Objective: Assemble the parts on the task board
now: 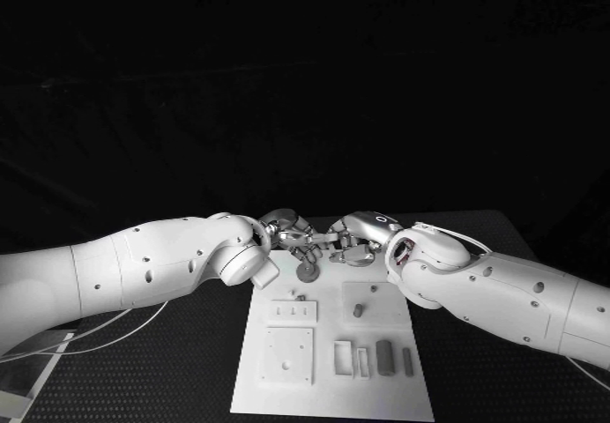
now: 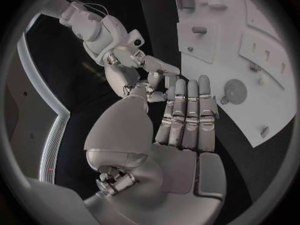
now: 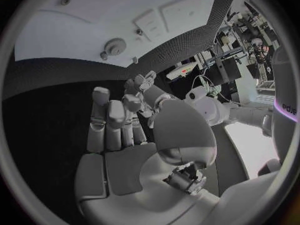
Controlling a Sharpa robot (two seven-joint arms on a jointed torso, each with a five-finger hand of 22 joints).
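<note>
The white task board lies lengthwise in the middle of the black table. A round grey part sits at its far end, also seen in the wrist views. A short peg and two dark oblong parts lie nearer me. My left hand and right hand hover over the board's far edge, fingertips almost meeting. The left keeps its fingers stretched out, the right's are bent, and I see nothing held in either.
A raised rectangular plate and open slots occupy the board's near half. White cables run over the table at the left, beside a pale sheet at the corner. Black table mat flanks the board.
</note>
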